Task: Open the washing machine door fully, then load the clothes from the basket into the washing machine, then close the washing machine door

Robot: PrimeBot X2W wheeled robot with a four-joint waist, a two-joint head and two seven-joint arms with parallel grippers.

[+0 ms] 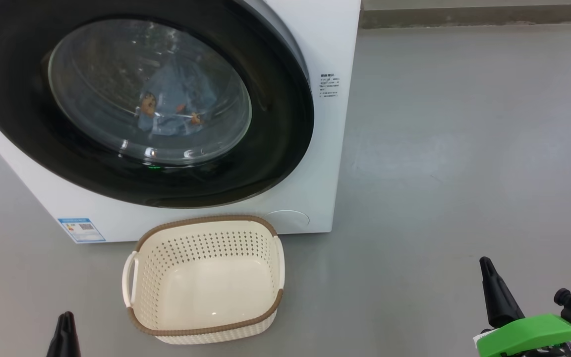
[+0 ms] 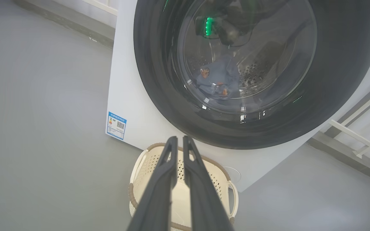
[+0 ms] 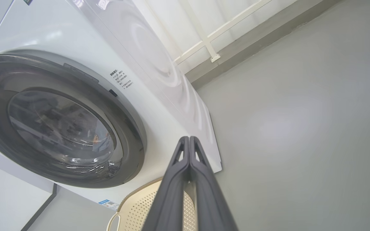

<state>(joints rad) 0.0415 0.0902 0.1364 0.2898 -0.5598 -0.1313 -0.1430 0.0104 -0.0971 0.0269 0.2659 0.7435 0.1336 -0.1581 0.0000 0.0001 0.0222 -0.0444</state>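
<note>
Sitting flat against the white front of the washing machine (image 1: 330, 44), the washing machine door (image 1: 275, 148) looks shut, with no gap visible along its glossy black rim in the head or right wrist view. Through its bulging glass, the clothes (image 1: 174, 106) lie low in the steel drum: a light blue heap with small orange figures. No cream garment can be made out behind the reflections.

The basket (image 1: 206, 219) stands on the grey floor (image 1: 464, 148) just on the near side of the machine, below the door and right of the small blue label (image 1: 81, 229). Its bottom is bare. It sits close enough for short lifts into the drum, yet low enough to stay under the door's swing. With the load inside, the basket bare and the door flat, the task appears finished or very nearly so.

Both arms are held back, well apart from the door and the basket, probably to keep out of the way. The left claw (image 1: 65, 334) pokes up at the near left, left of the basket, its fingers drawn together on nothing and aimed toward the basket and door. The right claw (image 1: 485, 263) rises at the near right over bare floor above a green wrist mount (image 1: 528, 334), its fingers pressed together and empty, pointing past the machine's right side.
</note>
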